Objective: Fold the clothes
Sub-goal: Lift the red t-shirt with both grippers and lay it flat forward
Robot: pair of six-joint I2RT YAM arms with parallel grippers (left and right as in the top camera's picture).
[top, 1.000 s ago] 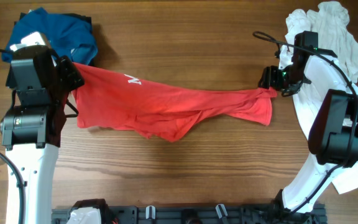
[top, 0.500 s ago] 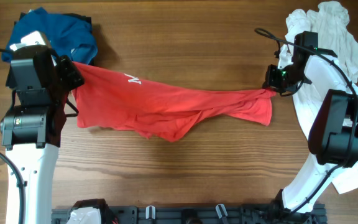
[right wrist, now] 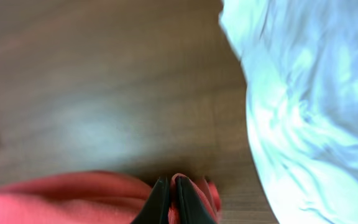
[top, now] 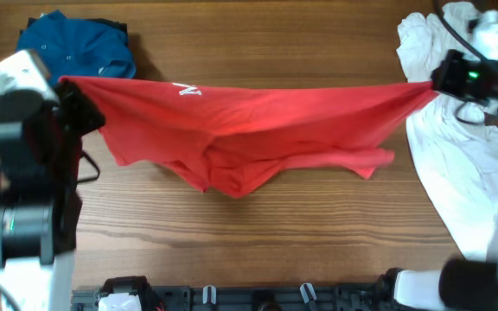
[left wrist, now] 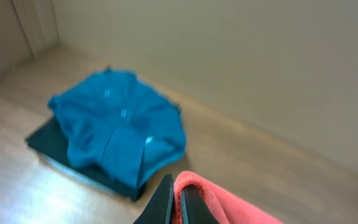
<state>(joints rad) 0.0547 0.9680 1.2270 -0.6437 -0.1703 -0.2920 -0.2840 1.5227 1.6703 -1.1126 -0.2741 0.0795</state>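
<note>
A red shirt (top: 249,130) hangs stretched between both arms above the wooden table, its top edge taut and its lower part sagging in folds. My left gripper (top: 66,84) is shut on the shirt's left corner; in the left wrist view its black fingers (left wrist: 166,202) pinch the red hem (left wrist: 194,183). My right gripper (top: 430,84) is shut on the shirt's right corner, and in the right wrist view red cloth (right wrist: 73,196) bunches round the closed fingers (right wrist: 187,202).
A blue garment (top: 76,47) lies on a dark folded piece at the back left, also in the left wrist view (left wrist: 117,134). A crumpled white garment (top: 456,130) spreads along the right side, also in the right wrist view (right wrist: 309,106).
The right gripper shut on the shirt's right corner. Both arms have lifted and pulled apart, raising the shirt off the table and stretching it taut.
</note>
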